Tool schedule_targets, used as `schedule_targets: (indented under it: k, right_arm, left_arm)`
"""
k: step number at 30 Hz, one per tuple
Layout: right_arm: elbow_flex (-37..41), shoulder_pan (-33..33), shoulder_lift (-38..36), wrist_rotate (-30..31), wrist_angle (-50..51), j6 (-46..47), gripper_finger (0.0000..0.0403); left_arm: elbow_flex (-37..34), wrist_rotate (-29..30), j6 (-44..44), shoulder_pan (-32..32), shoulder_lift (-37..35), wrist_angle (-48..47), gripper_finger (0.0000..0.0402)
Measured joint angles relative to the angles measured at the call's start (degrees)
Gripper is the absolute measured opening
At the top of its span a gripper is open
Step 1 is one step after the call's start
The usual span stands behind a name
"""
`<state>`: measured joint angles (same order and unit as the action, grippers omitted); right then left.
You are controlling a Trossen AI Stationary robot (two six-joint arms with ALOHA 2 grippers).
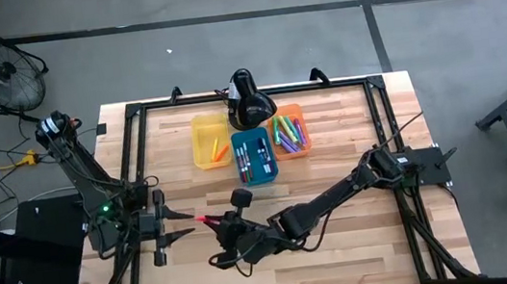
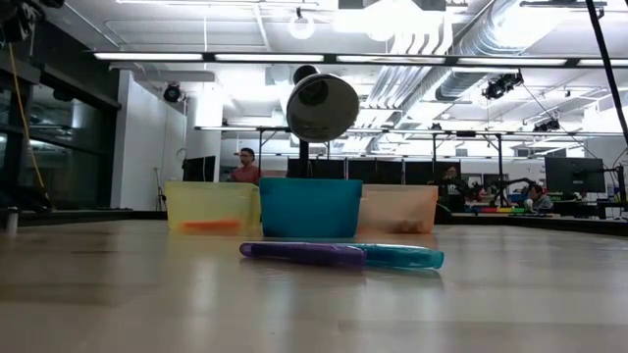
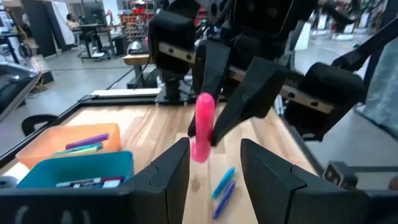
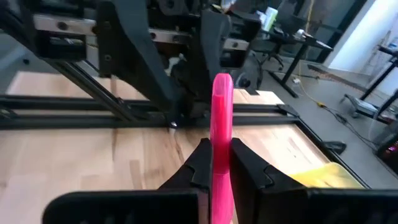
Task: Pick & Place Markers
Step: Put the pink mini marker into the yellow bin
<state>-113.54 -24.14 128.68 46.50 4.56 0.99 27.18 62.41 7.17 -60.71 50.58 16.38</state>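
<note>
We see a pink marker (image 4: 221, 134) pinched between the fingers of the right gripper (image 4: 217, 163), which is closed on its barrel; in the right wrist view it stands upright in the centre of the frame. From above, the same marker shows as a small red-pink streak just left of centre in the lower half, at the tip of the right gripper (image 1: 213, 221).

The left gripper (image 1: 189, 222) faces it from the left side of the overhead frame, its fingers parted with the marker's end just at or between their tips. In the left wrist view the pink marker (image 3: 203, 127) hangs at the centre, above the gap between the two spread fingers (image 3: 166, 176); we cannot tell whether they touch it.

Two more markers lie on the wooden table (image 1: 348, 121): a purple marker (image 2: 304, 253) and a teal marker (image 2: 404, 256), end to end at the centre of the low view.

Behind them stand three bins in a row: a yellow bin (image 1: 209, 140) at upper centre-left holding an orange marker, a blue bin (image 1: 254, 155) in the middle with several markers, and an orange bin (image 1: 290, 132) to its right with purple, green and other markers. A black lamp-like object (image 1: 248, 101) sits just above the bins.
</note>
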Motion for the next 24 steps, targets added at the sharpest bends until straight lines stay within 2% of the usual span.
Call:
schedule_targets:
  k: [6,13,16,24]
  right_arm:
    - [0.0,0.0,0.0,-2.1,-3.8,-2.2,0.0020]
    - [0.0,0.1,0.0,-4.2,-4.6,-2.5,0.0020]
    - [0.0,0.1,0.0,-3.3,-4.0,-2.5,0.0020]
    - [-0.1,0.0,0.0,-2.3,-2.8,-1.1,0.0020]
  left_arm:
    - [0.0,-1.5,-2.4,1.7,0.0,2.6,0.0140]
    - [0.0,-13.2,-2.4,8.7,0.0,3.7,0.0140]
    - [0.0,-17.1,-2.4,11.2,0.3,4.1,0.0140]
    - [-0.1,-19.5,-4.0,12.3,0.7,6.8,0.0140]
